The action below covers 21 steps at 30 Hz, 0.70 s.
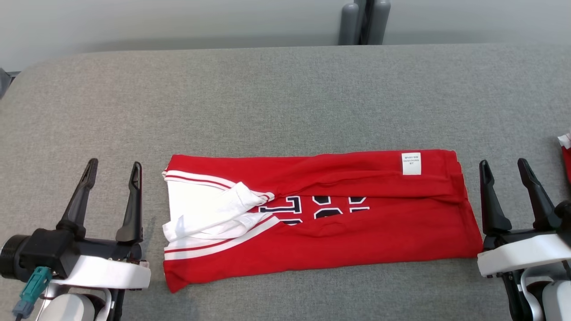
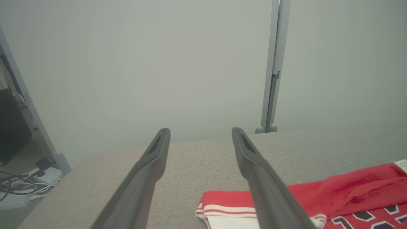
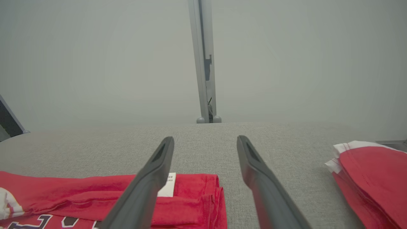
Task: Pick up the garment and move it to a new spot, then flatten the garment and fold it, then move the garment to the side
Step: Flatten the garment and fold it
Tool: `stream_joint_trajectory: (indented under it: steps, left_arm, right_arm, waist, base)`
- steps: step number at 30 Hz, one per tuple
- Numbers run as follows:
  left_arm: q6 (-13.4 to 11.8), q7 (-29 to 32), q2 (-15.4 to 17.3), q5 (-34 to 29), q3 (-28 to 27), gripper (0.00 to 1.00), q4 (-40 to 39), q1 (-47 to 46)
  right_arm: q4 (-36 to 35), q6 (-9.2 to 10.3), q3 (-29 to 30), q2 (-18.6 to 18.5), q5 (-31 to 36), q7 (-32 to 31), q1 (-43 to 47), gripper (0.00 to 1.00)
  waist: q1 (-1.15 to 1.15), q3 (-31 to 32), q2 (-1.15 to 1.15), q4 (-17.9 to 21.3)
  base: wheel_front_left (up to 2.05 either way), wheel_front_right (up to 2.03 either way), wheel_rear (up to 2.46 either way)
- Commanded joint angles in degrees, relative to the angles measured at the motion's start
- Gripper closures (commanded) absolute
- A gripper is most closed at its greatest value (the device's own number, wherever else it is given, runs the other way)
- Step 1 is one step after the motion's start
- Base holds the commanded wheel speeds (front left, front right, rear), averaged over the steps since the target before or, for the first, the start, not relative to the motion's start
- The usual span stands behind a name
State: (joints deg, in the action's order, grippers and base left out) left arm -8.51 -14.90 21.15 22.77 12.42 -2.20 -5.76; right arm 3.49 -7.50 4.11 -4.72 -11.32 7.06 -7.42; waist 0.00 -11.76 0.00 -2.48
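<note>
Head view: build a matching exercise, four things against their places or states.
1. left end effector
2. right end effector
3. white label
4. second red pile

A. on the folded garment, at its far right corner
B. open, beside the garment's white-trimmed end
C. at the right edge of the table, apart from the garment
D. open, beside the garment's plain red end

Pairs: 1-B, 2-D, 3-A, 4-C.

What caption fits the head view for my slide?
Folded red garment lies on the grey table between open left gripper and open right gripper.
</note>
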Motion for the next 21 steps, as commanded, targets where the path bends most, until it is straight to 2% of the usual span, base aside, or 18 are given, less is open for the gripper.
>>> stream_joint_trajectory:
  steps: [1, 7, 12, 16, 21]
  left_arm:
    - [1.0, -0.2, -0.3, -0.8, -0.7, 0.00, 0.9, 0.5]
    - [4.1, -0.2, -1.9, -2.0, -1.8, 0.00, 2.7, -0.1]
    - [5.5, -0.2, -2.8, -2.7, -2.3, 0.00, 3.5, -0.8]
    - [6.4, -0.2, -3.5, -3.0, -2.7, 0.00, 4.1, -1.2]
    - [7.5, -0.2, -4.5, -3.7, -2.5, 0.00, 4.6, -2.3]
  right_arm:
    - [0.2, 0.02, 0.3, 0.0, 0.3, -0.2, 0.6, 0.00]
    - [1.0, 0.02, 0.7, -0.3, -0.2, -0.8, 0.3, 0.00]
    - [3.0, 0.02, 1.9, -1.3, -0.6, -1.2, -0.4, 0.00]
    - [7.5, 0.02, 2.6, -2.2, -1.2, -1.5, -2.3, 0.00]
    - [15.3, 0.02, 0.9, -2.6, -2.5, -0.7, -5.3, 0.00]
  waist:
    - [0.00, 0.3, 0.00, -0.3]
    - [0.00, 0.6, 0.00, -1.2]
    - [0.00, 0.5, 0.00, -1.8]
    - [0.00, -0.1, 0.00, -2.1]
    - [0.00, -1.5, 0.00, -2.9]
  base:
    - [0.00, 0.00, 0.00]
    - [0.00, 0.00, 0.00]
    - [0.00, 0.00, 0.00]
    - [0.00, 0.00, 0.00]
    - [0.00, 0.00, 0.00]
